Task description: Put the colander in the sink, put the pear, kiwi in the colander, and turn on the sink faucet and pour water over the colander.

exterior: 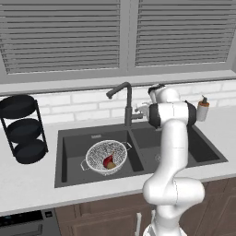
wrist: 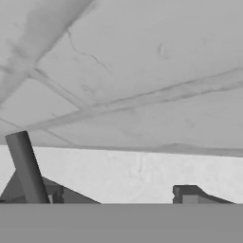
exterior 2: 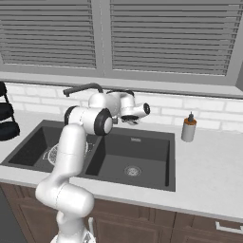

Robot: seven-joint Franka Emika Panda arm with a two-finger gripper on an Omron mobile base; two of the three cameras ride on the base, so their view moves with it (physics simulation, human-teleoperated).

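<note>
In the left basin of the sink, the colander is sitting with its loop handles pointing toward the basin walls, and we are seeing the pear lying inside it, dark red, near the front right part of the bowl. A small tan patch is showing just beside the pear, which may be the kiwi, though we cannot say for sure at this size. The right basin is showing its round silver drain in the right base view, and there the colander is peeking out behind our arm.

We are holding our arm up over the divider between the basins, with the hand reaching toward the back wall. The gripper is hovering just beside the faucet, level with the side lever at the base of the pole. In the right base view the gripper is pointing toward the wall just to the right of the faucet pole. In the hand view the faucet's side lever is rising at the left, with the white tiled wall behind it and the dark finger tips low in the picture, set apart. The jaws look spread wide with nothing between them.

On the counter, a black three-tier rack is standing to the left of the sink, and a soap dispenser is standing to its right, near the wall.
</note>
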